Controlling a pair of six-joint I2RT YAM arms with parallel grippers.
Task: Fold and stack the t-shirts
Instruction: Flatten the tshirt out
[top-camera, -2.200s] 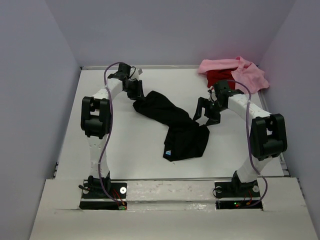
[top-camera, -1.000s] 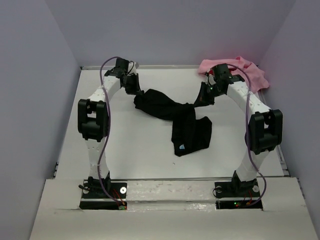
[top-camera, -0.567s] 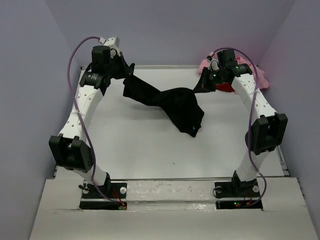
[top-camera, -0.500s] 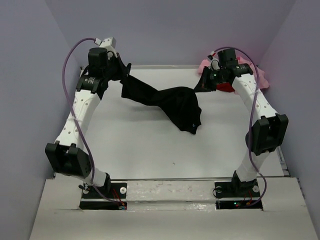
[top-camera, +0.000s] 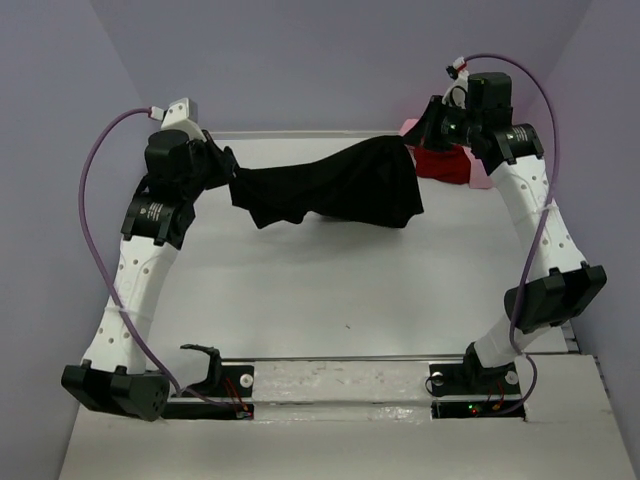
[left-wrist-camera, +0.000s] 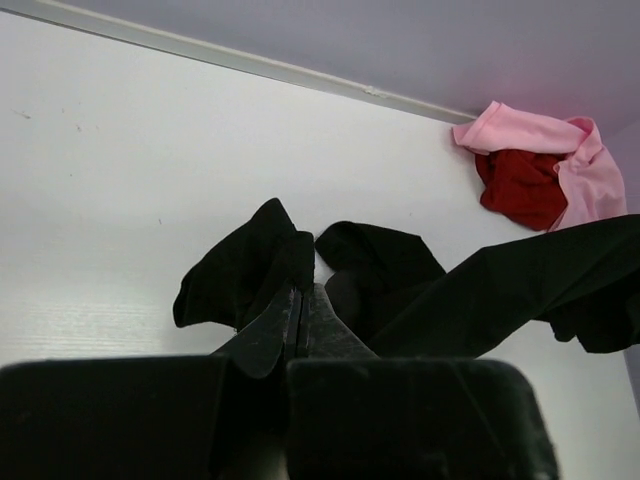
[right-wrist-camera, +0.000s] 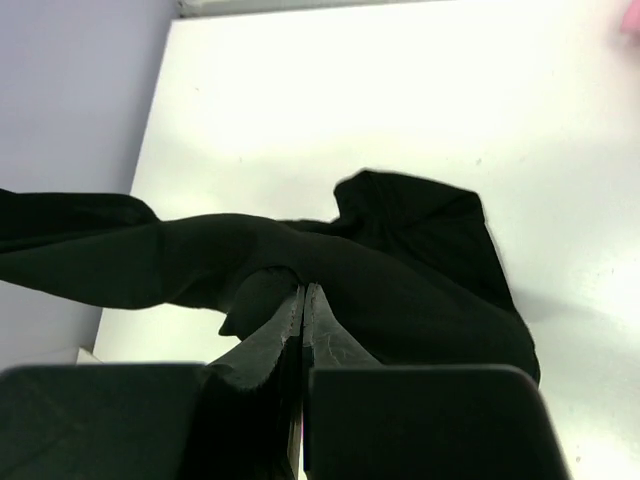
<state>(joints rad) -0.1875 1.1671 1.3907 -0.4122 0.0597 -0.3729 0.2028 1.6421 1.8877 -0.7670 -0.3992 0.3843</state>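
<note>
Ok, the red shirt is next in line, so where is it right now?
In the top view the red t-shirt lies at the far right corner of the table, bunched against the pink t-shirt, just right of the held-up black t-shirt.

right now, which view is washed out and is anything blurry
Right wrist view: white table washed out by glare, plain black cloth t-shirt a detailless dark mass. Left wrist view: even light, crumpled light pink t-shirt and red t-shirt sharp. Top view: no blur.
</note>
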